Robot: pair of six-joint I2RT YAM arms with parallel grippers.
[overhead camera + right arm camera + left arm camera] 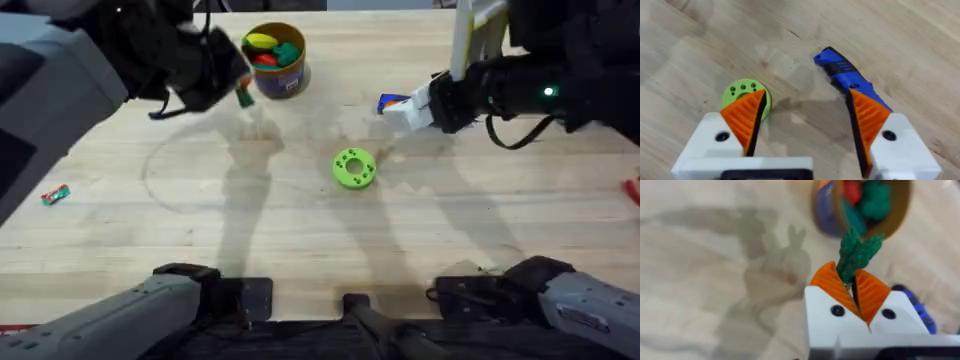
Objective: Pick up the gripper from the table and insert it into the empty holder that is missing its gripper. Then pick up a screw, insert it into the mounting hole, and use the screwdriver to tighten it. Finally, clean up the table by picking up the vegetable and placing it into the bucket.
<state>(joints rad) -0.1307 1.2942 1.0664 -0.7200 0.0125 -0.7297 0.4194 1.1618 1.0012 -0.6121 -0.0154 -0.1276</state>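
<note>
My left jaws (856, 292) are clamped on the vegetable (858, 255) by its green stalk, held just beside the bucket (275, 60), whose yellow inside carries red, yellow and green toy foods (270, 48). My right jaws (805, 117) stand wide apart over the desk (300, 230), with the blue screwdriver (850, 82) lying between the pads, near one of them. The flat green disc (353, 167) with holes lies mid-desk. I can read no writing anywhere; the small item (55, 194) at the left edge may bear a label
</note>
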